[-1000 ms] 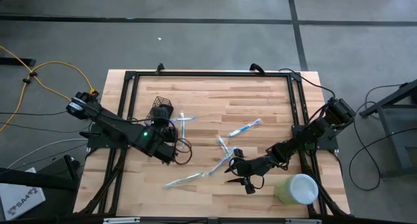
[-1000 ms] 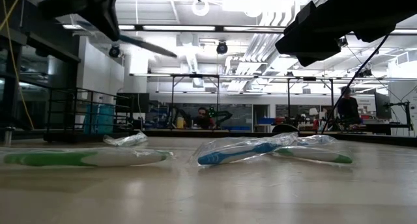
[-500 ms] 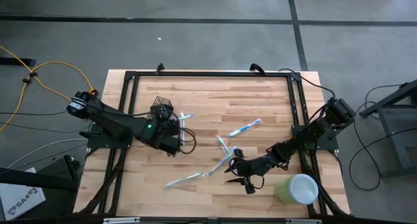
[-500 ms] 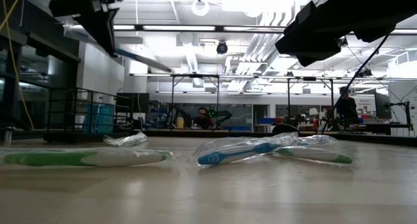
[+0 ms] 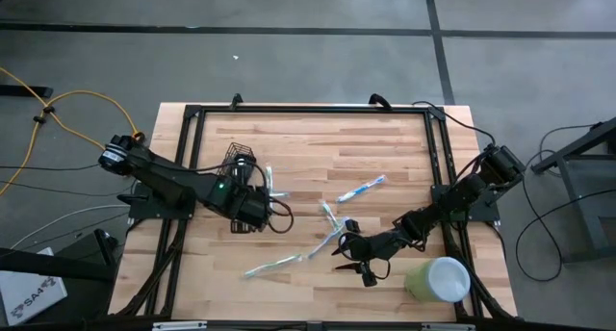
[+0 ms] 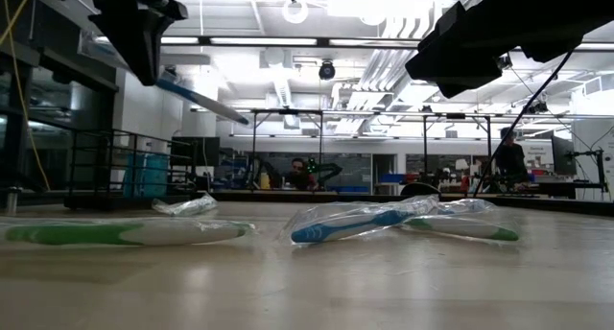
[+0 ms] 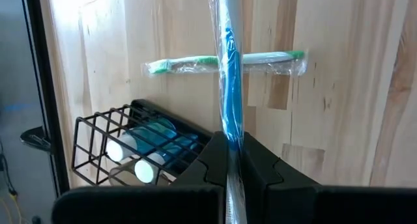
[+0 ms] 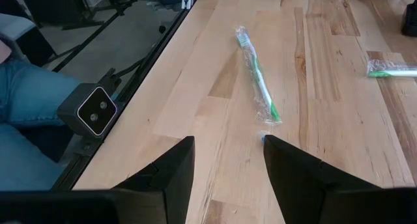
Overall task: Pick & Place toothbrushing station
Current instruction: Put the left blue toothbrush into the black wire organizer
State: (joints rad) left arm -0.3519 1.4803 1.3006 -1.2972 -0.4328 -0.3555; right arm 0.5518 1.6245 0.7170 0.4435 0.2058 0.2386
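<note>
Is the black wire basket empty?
No, the left wrist view shows blue bottles with white caps already lying inside the black wire basket.

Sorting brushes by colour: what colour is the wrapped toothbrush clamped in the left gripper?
Blue and white, in clear wrap: the toothbrush in the left gripper. Left wrist view shows it best.

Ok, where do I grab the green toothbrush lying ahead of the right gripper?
Mid-handle, straight down from above with the right gripper, open jaws set across its narrow width. The green toothbrush lies flat on the table, long and thin, with bare wood on both sides.
</note>
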